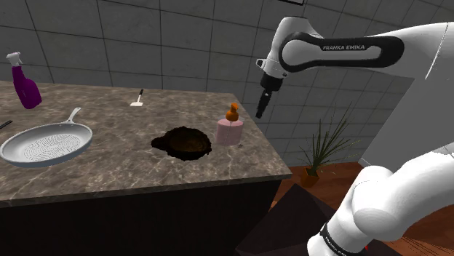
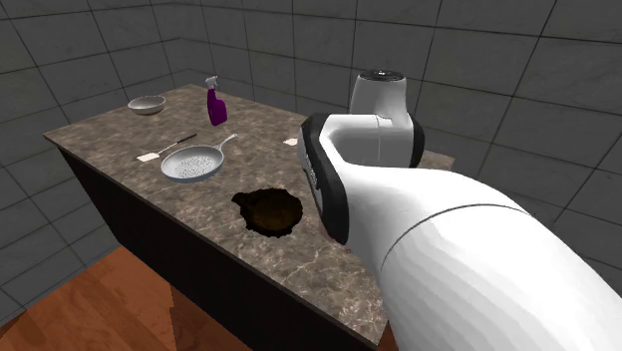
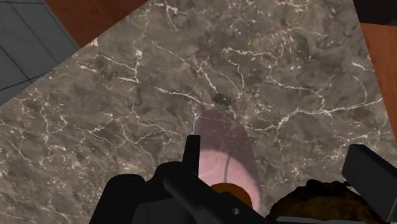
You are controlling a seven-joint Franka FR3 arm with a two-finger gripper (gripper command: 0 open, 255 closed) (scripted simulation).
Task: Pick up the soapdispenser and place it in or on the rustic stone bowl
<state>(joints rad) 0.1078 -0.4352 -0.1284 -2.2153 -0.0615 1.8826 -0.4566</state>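
The jaws are seen parted. A pink cylindrical soap dispenser is set beside a rough brown bowl.

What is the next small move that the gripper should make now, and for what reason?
Probably descend and shift a little toward the shoulder view's left. The gripper hangs above the pink soap dispenser and, in that view, somewhat right of it, not touching it. In the wrist view its fingers stand apart, ready to straddle the body. The dark bowl beside the dispenser holds nothing yet.
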